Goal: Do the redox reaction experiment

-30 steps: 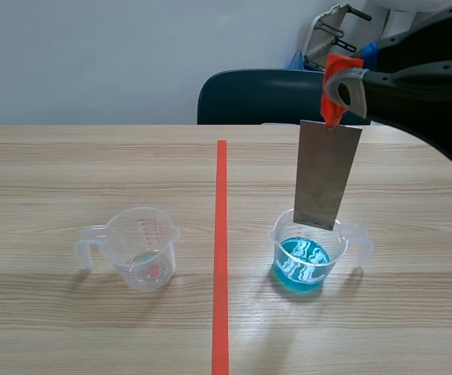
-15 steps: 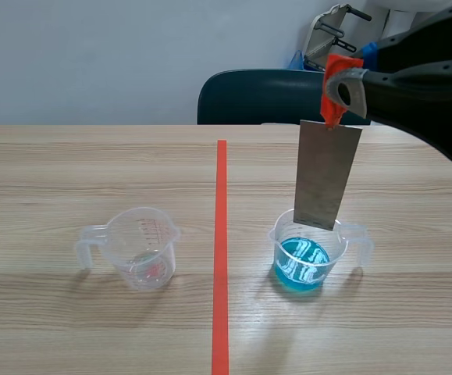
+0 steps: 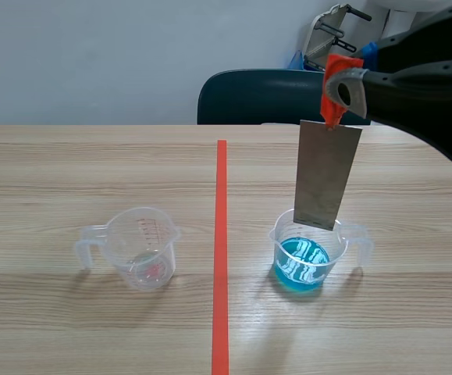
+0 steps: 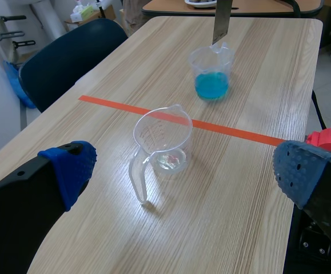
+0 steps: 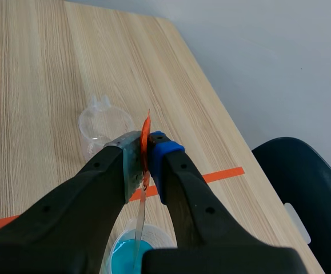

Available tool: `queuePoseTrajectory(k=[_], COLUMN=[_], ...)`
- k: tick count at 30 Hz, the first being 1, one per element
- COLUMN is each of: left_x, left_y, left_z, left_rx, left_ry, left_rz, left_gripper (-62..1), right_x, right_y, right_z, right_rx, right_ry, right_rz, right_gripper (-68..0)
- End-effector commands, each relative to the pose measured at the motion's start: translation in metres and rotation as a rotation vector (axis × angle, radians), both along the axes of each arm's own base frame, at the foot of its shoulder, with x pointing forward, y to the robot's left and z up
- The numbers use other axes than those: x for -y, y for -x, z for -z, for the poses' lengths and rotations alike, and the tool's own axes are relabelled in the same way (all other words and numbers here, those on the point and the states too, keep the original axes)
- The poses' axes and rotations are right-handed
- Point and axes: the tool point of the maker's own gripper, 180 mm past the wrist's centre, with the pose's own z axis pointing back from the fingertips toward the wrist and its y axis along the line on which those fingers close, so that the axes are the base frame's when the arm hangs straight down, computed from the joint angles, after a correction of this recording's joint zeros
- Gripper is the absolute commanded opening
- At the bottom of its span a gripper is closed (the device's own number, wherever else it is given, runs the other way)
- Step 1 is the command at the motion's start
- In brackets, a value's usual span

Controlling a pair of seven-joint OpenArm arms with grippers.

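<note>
The right pincer (image 3: pixel 336 92) is raised over the right half of the wooden surface (image 3: pixel 54 172), clamped on the orange-red tab (image 3: pixel 339 64) at the top of a thin grey metal strip (image 3: pixel 325 183). The strip hangs nearly upright, leaning slightly. Its lower edge is at about rim height of the clear plastic cup of blue liquid (image 3: pixel 304 262) standing below it, above the liquid. Whether the edge touches the rim cannot be told. In the right wrist view the two fingers (image 5: pixel 165 157) press the tab from both sides, and the strip shows edge-on, running down towards the blue cup.

A second clear measuring cup (image 3: pixel 142 248), with red markings and nearly empty, stands on the other side of the orange-red tape line (image 3: pixel 221 258), well apart from the blue cup. Its handle points away from the line.

The left pincer (image 4: pixel 183 171) is spread wide and holds nothing. Its blue dotted pads (image 4: pixel 74 165) sit far apart, with the near-empty cup ahead of them and the blue cup farther on, past the line. A dark blue chair (image 3: pixel 257 98) stands behind the far edge of the surface.
</note>
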Motion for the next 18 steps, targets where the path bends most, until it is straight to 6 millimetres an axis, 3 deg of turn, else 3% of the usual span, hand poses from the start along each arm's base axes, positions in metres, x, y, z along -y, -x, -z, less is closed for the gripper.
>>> queuePoseTrajectory(k=[1, 2, 3, 6, 7, 11, 18], left_x=[0.0, 0.0, 0.0, 0.0, 0.0, 0.002, 0.034], left_y=[-0.003, -0.004, -0.004, -0.005, -0.005, -0.012, -0.021], left_z=[-0.008, -0.008, -0.009, -0.009, -0.009, -0.018, -0.032], left_rx=[0.024, 0.028, 0.03, 0.034, 0.043, 0.089, 0.152], left_ry=[0.03, 0.029, 0.029, 0.025, 0.025, 0.033, 0.01], left_rz=[-0.014, -0.013, -0.013, -0.014, -0.015, -0.011, 0.078], left_gripper=[1.4, 1.4, -7.5, -57.5, -60.5, -59.9, -59.8], right_x=[0.0, 0.0, 0.0, 0.0, 0.0, 0.0, 0.0], right_y=[-0.003, -0.003, -0.003, -0.003, -0.003, -0.003, -0.003], right_z=[-0.013, -0.013, -0.013, -0.013, -0.013, -0.013, -0.013], right_rx=[0.037, 0.037, 0.037, 0.037, 0.038, 0.038, 0.039], right_ry=[-0.029, -0.029, -0.029, -0.029, -0.031, -0.032, -0.033], right_rz=[0.003, 0.003, 0.003, 0.003, 0.002, 0.002, 0.002], right_gripper=[-66.6, -66.6, -66.6, -66.6, -66.6, -66.6, -66.6])
